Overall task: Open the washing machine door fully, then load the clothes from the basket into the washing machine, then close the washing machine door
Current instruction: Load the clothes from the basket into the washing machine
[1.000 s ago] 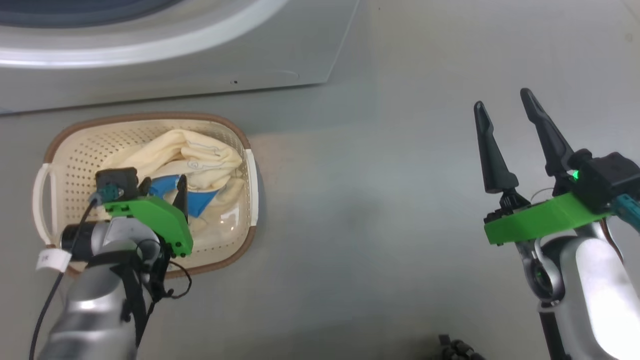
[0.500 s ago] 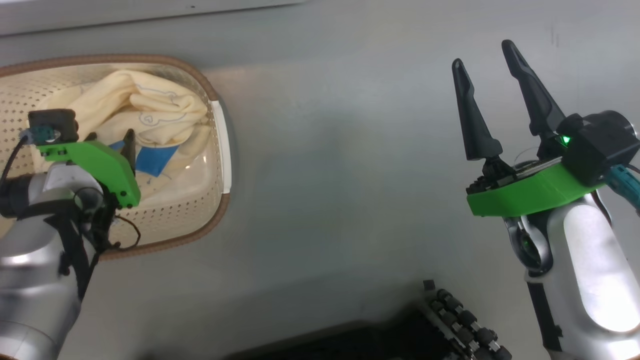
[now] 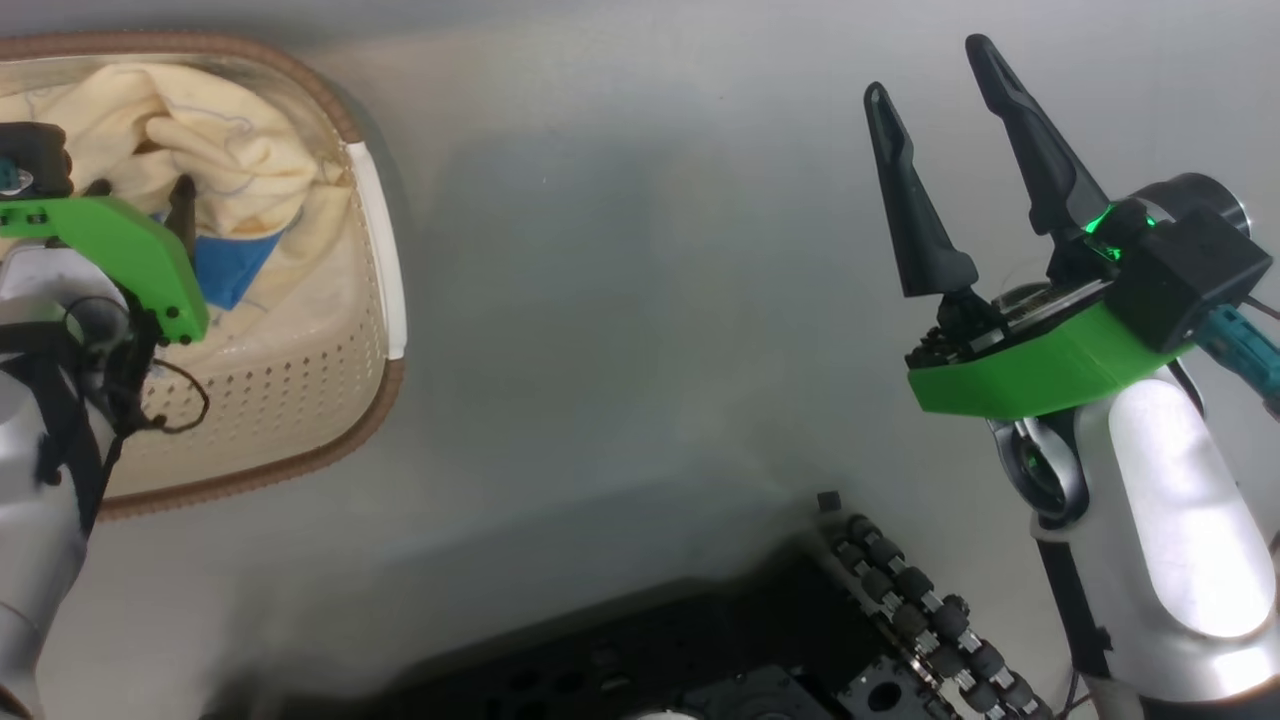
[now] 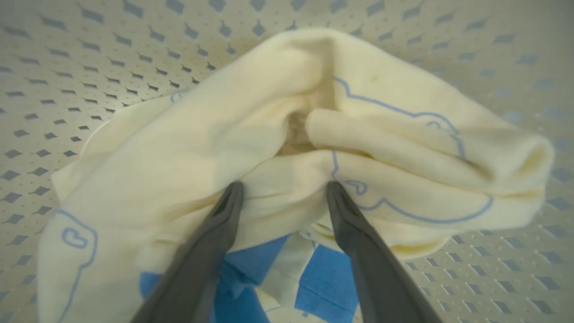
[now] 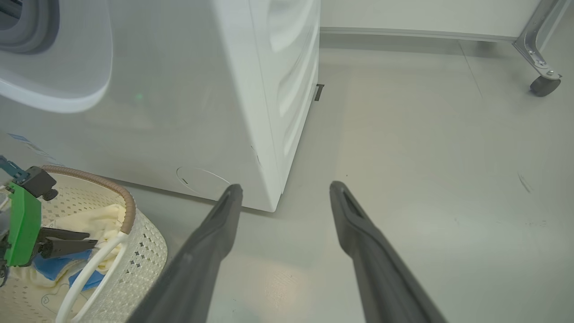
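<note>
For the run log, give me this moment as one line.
step: load | left gripper: open, fingertips at cream-yellow heart-print clothes in perforated cream plastic basket | right gripper: open, empty, above grey floor

Pale grey floor (image 5: 417,148) is lying smooth, catching a soft glare, with a dark scuff (image 5: 523,183) showing on it. Far back, a slanted metal frame leg (image 5: 536,31) is standing on a black caster (image 5: 544,85), near a white wall (image 5: 426,13)
</note>
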